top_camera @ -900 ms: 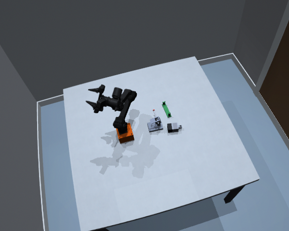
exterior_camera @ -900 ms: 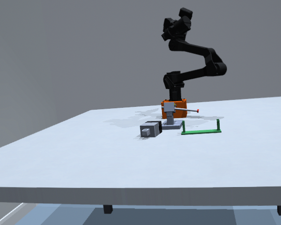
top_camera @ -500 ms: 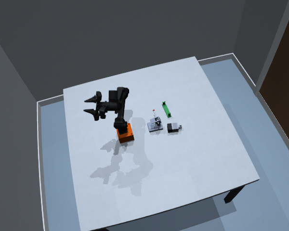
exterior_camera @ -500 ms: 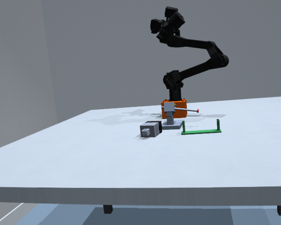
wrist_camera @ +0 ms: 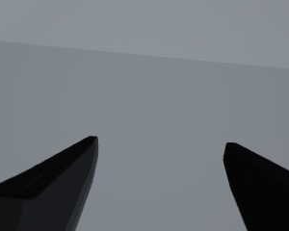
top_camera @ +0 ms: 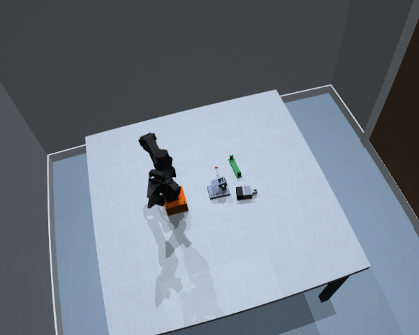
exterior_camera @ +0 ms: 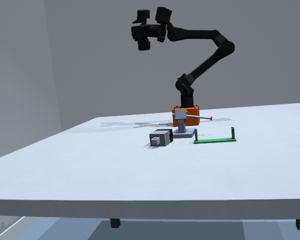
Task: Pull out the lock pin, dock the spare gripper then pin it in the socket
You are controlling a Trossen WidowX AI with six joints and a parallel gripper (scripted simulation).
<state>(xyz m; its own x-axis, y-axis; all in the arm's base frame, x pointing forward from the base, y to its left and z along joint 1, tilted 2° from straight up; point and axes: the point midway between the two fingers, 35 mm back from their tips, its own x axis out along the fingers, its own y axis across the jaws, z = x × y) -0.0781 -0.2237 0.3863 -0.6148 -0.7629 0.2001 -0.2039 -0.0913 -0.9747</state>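
The grey mount (top_camera: pixel 213 192) (exterior_camera: pixel 180 114) stands on the table, its socket block raised on a post. The thin lock pin (top_camera: pixel 217 172) (exterior_camera: pixel 200 117) with a red end runs through the socket. A short end shows on the other side in the exterior view. The spare gripper (top_camera: pixel 245 192) (exterior_camera: pixel 159 134), a grey and black block, lies on the table beside the mount, its small spigot (top_camera: pixel 255 191) (exterior_camera: pixel 155 141) pointing away from the mount. My gripper (wrist_camera: pixel 161 147) is open and empty, high above the table and well away from these things.
A green rack (top_camera: pixel 234 167) (exterior_camera: pixel 214 140) with two uprights lies beside the mount, on the side of the pin's red end. My arm's orange base (top_camera: pixel 176 206) (exterior_camera: pixel 185 121) stands close behind the mount. Walls show beyond the table (top_camera: pixel 238 234) (exterior_camera: pixel 119 178).
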